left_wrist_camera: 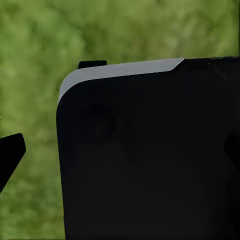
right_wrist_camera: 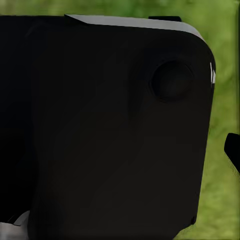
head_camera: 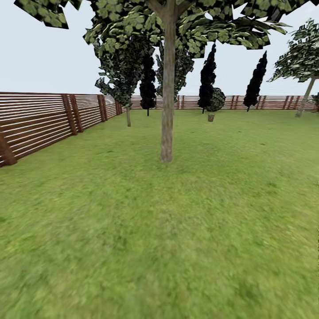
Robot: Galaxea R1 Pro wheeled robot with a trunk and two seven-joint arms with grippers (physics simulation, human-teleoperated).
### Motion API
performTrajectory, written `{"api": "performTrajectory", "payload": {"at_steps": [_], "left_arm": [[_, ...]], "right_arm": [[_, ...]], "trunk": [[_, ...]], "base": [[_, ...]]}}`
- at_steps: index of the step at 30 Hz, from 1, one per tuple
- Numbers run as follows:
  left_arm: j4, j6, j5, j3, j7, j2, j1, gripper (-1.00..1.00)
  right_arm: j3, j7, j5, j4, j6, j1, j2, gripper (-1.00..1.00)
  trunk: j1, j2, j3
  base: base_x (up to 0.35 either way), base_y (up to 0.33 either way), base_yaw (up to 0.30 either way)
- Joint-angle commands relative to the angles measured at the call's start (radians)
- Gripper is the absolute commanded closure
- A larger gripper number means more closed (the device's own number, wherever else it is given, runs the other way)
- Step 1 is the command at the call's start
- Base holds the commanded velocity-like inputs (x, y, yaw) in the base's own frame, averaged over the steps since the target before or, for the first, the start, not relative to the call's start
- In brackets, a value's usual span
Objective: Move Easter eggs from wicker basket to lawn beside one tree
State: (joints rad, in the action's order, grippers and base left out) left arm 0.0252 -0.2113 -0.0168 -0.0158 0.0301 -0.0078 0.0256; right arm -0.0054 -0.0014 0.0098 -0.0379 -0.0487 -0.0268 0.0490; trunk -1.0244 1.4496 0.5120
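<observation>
A tree [head_camera: 167, 119] with a thick grey-brown trunk stands straight ahead in the head view, its leafy crown spreading overhead. The lawn [head_camera: 177, 230] stretches from me to its foot and beyond. The Easter eggs and the wicker basket are out of view. In the left wrist view, my left gripper [left_wrist_camera: 121, 152] is open, with dark fingertips [left_wrist_camera: 11, 155] at both picture edges and nothing between them. They sit in front of a black part of my body [left_wrist_camera: 150, 165], over grass. One dark fingertip [right_wrist_camera: 233, 150] of my right gripper stands far out to one side, also holding nothing.
A brown slatted fence [head_camera: 40, 119] runs along the left and across the back. Three more leafy trees [head_camera: 128, 116] [head_camera: 305, 99] stand farther off. Dark conical trees [head_camera: 207, 79] line the back fence, with a small round bush [head_camera: 216, 100] among them.
</observation>
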Motion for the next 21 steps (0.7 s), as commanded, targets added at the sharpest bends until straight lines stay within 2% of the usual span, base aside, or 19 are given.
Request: {"api": "performTrajectory", "payload": {"at_steps": [1,6,15,21], "left_arm": [[-0.001,-0.003,-0.002,-0.001,0.001,0.000,0.000,-1.00],[-0.001,-0.003,-0.002,-0.001,0.001,0.000,0.000,-1.00],[-0.001,-0.003,-0.002,-0.001,0.001,0.000,0.000,-1.00],[-0.001,-0.003,-0.002,-0.001,0.001,0.000,0.000,-1.00]], "right_arm": [[-0.001,0.000,0.001,0.001,-0.003,-0.001,0.000,-1.00],[-0.001,0.000,0.001,0.001,-0.003,-0.001,0.000,-1.00],[-0.001,0.000,0.001,0.001,-0.003,-0.001,0.000,-1.00],[-0.002,0.000,0.001,0.001,-0.003,-0.001,0.000,-1.00]], "trunk": [[-0.001,0.000,0.001],[-0.001,0.000,0.001],[-0.001,0.000,0.001],[-0.001,0.000,0.005]], "base": [[0.339,0.000,-0.185],[0.339,0.000,-0.201],[0.339,0.000,-0.059],[0.339,0.000,-0.180]]}}
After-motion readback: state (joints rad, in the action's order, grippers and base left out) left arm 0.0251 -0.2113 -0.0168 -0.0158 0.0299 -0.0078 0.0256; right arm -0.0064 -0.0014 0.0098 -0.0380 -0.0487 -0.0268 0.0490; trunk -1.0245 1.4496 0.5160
